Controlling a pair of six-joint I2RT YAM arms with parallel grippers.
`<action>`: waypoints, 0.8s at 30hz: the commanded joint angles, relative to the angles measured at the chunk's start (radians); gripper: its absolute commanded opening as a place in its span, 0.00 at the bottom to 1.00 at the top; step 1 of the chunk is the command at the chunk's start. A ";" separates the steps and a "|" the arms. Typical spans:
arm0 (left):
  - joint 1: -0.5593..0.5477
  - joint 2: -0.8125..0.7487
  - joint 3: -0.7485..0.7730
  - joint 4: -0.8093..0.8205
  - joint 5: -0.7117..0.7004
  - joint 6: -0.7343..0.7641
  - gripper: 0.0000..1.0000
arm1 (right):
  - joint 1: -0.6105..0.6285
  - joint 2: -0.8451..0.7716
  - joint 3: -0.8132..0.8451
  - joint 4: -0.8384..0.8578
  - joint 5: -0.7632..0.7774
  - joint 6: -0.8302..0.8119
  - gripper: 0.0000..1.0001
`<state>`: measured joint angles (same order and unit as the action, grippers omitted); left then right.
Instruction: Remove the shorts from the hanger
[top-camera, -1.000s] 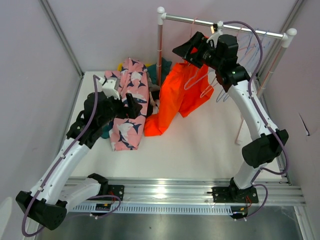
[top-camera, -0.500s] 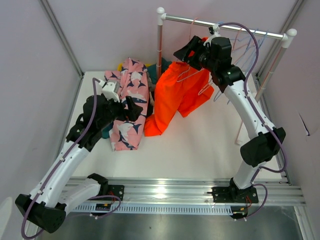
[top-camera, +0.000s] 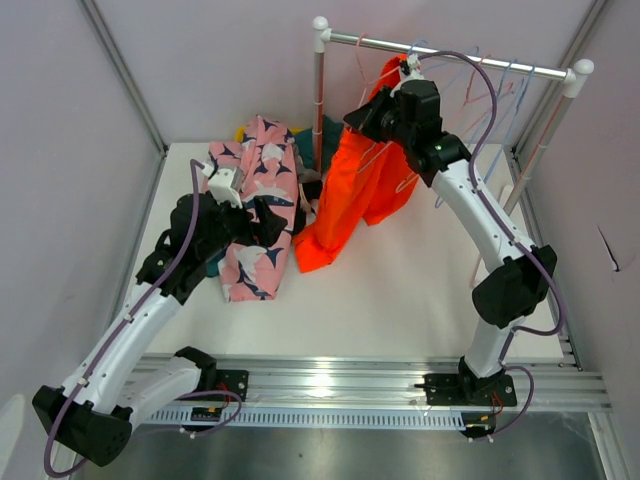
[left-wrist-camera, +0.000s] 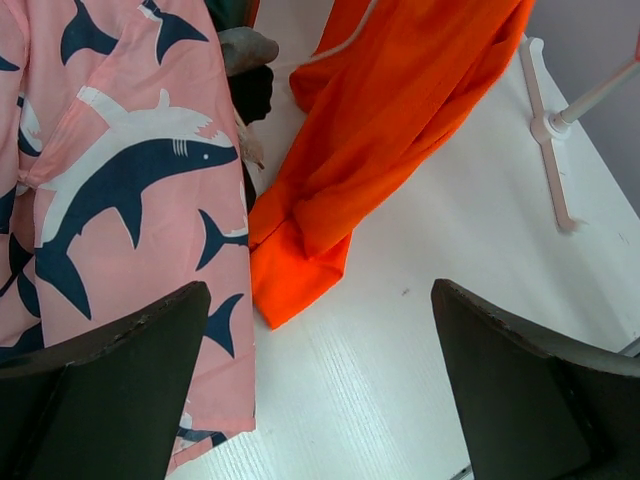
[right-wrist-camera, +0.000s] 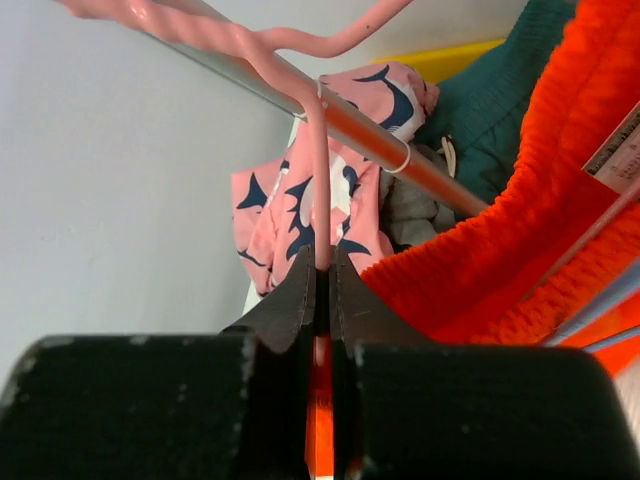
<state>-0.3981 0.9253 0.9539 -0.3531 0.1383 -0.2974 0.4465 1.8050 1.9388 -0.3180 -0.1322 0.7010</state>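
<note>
The bright orange shorts (top-camera: 350, 190) (left-wrist-camera: 390, 130) (right-wrist-camera: 520, 250) hang from a pink hanger (right-wrist-camera: 320, 200) hooked on the rack's rail (top-camera: 450, 55), their lower end resting on the table. My right gripper (top-camera: 368, 115) (right-wrist-camera: 322, 265) is shut on the hanger's sloping arm, below its neck, with the orange waistband to its right. The pink shorts with navy sharks (top-camera: 255, 215) (left-wrist-camera: 120, 200) lie flat on the table. My left gripper (top-camera: 270, 215) (left-wrist-camera: 318, 290) hovers open over the right part of the pink shorts, next to the orange hem, holding nothing.
Teal shorts (right-wrist-camera: 490, 110) and grey shorts (right-wrist-camera: 410, 215) lie piled behind the pink pair by the rack's left post (top-camera: 320, 90). Several bare hangers (top-camera: 500, 90) hang on the rail's right part. The rack's foot (left-wrist-camera: 545, 130) lies on the table at the right.
My right gripper has moved down and slightly left and shut on the pink hanger's arm. The orange shorts swung left with it. The left arm shifted slightly.
</note>
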 joint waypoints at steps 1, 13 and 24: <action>0.001 -0.009 0.002 0.040 0.023 -0.003 0.99 | 0.017 -0.041 0.042 0.063 0.054 -0.034 0.00; -0.278 0.061 0.077 0.218 0.069 0.075 0.99 | 0.061 -0.157 0.216 -0.021 0.062 -0.046 0.00; -0.338 0.243 0.172 0.347 -0.064 0.116 0.99 | 0.107 -0.299 0.115 0.010 0.071 0.017 0.00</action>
<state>-0.7288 1.1435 1.0538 -0.0803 0.1459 -0.2302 0.5529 1.6032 2.0438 -0.4839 -0.0830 0.7387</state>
